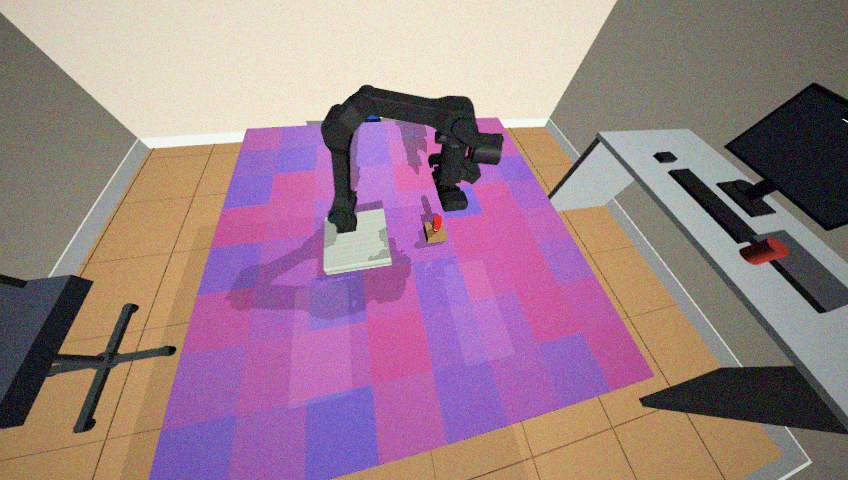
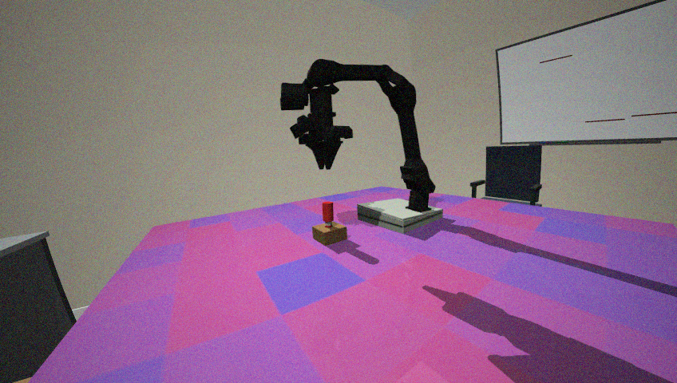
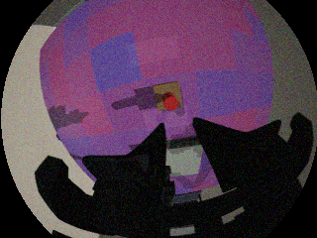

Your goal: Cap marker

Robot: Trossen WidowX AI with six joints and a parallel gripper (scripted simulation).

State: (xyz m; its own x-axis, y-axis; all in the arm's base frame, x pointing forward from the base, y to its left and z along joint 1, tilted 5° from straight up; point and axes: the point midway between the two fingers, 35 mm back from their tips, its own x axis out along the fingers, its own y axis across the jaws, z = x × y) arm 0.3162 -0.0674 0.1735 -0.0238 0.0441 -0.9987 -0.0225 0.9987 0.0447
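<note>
Figure: late stage of the capping task, shown in 3 views. The red cap (image 2: 327, 211) sits on top of the marker (image 2: 327, 222), which stands upright in the tan holder block (image 2: 329, 233) on the bench (image 2: 303, 284). Only a short pale length of the marker shows between the cap's lower edge and the block; no cap stands loose anywhere on the bench. In the top view the cap (image 1: 437, 223) appears as a red spot over the block (image 1: 436, 233), near the arm's grey base plate (image 1: 357, 243) but apart from it.

The gripper (image 2: 326, 163) hangs high above the marker, well apart from the cap, pointing downward. Its jaws stand partly open with nothing between them; the wrist view shows bare bench through the gap and the cap (image 3: 170, 102) small and far below.

Progress, as a judgement: placing the cap appears done, and the arm is clear of it. Whether the cap is pressed fully home cannot be confirmed at this resolution, though it sits straight and low on the marker. What remains, at most, is carrying the arm farther aside without disturbing the marker.
</note>
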